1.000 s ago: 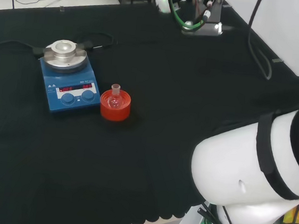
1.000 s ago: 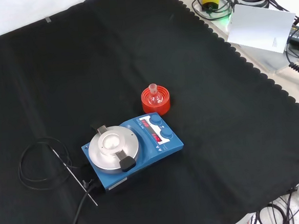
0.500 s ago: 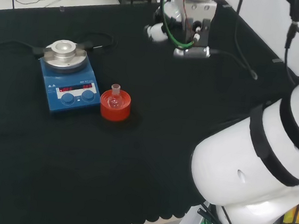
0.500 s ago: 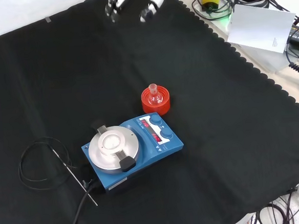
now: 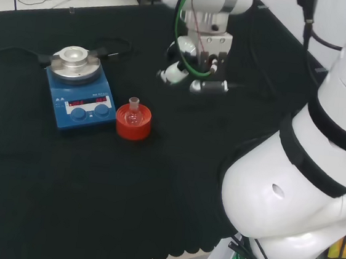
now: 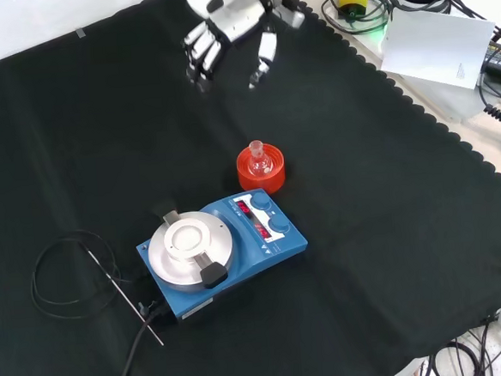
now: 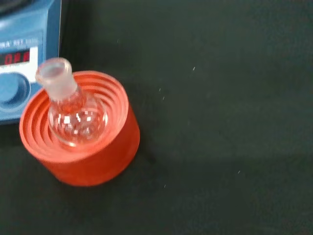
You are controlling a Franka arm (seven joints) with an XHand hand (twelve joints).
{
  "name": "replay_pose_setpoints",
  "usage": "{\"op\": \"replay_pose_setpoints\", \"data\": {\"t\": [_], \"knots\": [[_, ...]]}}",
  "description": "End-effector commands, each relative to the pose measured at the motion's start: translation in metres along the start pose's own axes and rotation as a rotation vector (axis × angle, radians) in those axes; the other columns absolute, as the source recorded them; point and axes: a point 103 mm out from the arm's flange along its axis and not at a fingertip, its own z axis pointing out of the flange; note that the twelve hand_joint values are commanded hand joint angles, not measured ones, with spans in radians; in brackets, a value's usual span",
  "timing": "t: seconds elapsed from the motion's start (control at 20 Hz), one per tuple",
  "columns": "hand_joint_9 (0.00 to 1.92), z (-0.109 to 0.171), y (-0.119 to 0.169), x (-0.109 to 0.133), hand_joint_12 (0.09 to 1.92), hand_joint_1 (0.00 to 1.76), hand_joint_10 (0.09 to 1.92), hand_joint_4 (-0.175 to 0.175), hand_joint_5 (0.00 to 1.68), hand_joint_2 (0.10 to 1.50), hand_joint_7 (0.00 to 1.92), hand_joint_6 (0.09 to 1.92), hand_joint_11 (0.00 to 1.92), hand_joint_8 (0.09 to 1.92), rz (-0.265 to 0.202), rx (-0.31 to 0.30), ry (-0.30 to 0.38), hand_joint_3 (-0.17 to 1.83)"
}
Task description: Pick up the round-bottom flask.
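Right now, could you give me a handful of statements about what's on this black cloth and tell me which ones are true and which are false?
1. The round-bottom flask sits in a red ribbed stand. True.
2. The hand is curled around the flask. False: in the front view it hangs apart from the flask, farther back over the cloth, fingers relaxed and holding nothing.
3. A blue stirrer plate stands right beside the red stand. True.
4. The flask is lying on its side. False: its neck points up, slightly tilted, in the stand.
5. The flask rests on the stirrer's round metal top. False: that top is bare.
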Motion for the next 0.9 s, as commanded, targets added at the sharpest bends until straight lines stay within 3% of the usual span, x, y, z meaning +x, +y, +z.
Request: {"op": "replay_pose_setpoints", "data": {"t": [0.05,0.35,0.9], "knots": [[0.34,0.033,0.015,0.023,1.41,0.81,0.69,-0.027,0.55,0.75,0.15,0.24,0.06,0.64,-0.082,-0.014,0.001,0.53],[0.37,0.048,0.016,0.032,1.41,0.86,0.68,-0.026,0.6,0.67,0.17,0.29,0.06,0.63,-0.116,-0.028,-0.004,0.62],[0.4,0.062,0.03,0.048,1.41,0.9,0.67,-0.031,0.61,0.62,0.18,0.47,0.08,0.63,-0.157,0.002,-0.004,0.67]]}}
